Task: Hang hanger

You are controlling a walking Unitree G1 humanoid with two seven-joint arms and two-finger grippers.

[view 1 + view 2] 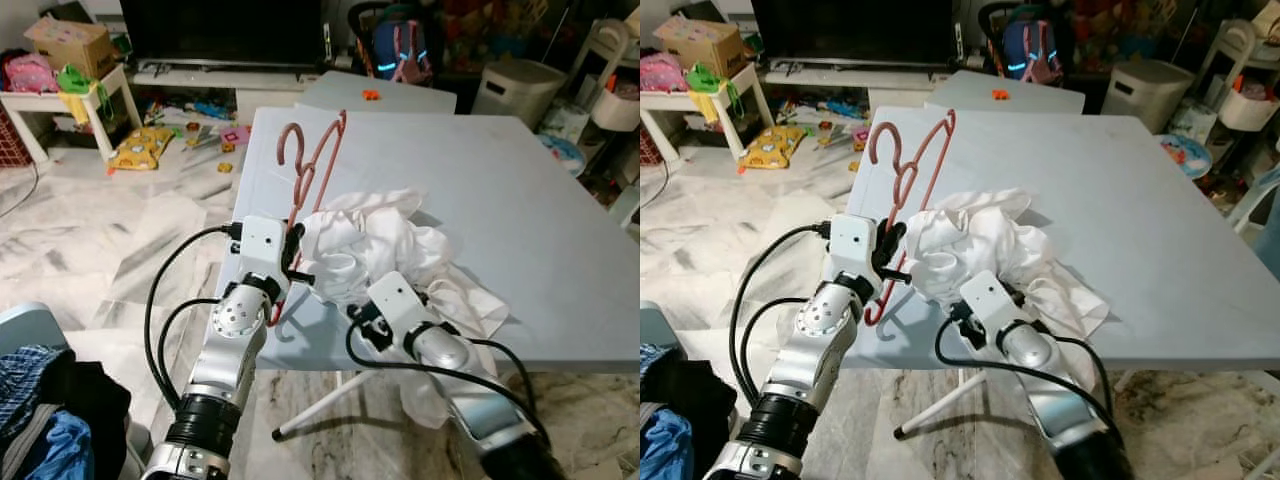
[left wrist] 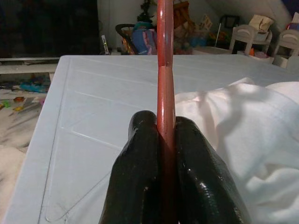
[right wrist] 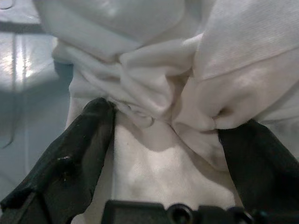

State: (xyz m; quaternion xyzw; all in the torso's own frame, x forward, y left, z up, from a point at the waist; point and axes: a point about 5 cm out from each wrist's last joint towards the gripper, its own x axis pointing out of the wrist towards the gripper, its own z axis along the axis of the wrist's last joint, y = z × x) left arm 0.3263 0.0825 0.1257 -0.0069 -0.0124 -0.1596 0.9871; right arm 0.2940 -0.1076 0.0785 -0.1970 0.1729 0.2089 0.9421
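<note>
A reddish-pink hanger (image 1: 305, 175) stands tilted over the grey table's (image 1: 520, 200) left front part, its hook up and toward the far side. My left gripper (image 1: 293, 262) is shut on the hanger's sloping arm; the left wrist view shows both black fingers (image 2: 140, 182) pressed against the red bar (image 2: 165, 70). A crumpled white garment (image 1: 370, 245) lies heaped on the table just right of the hanger. My right gripper (image 3: 163, 140) is open, its fingers spread around a fold of the white garment (image 3: 154, 84) near the table's front edge.
A second small grey table (image 1: 375, 92) stands beyond this one. Toys litter the marble floor (image 1: 90, 230) to the left, near a white side table (image 1: 60, 100). A white bin (image 1: 515, 90) and shelves stand at the far right. A pile of dark clothes (image 1: 45, 410) lies at the lower left.
</note>
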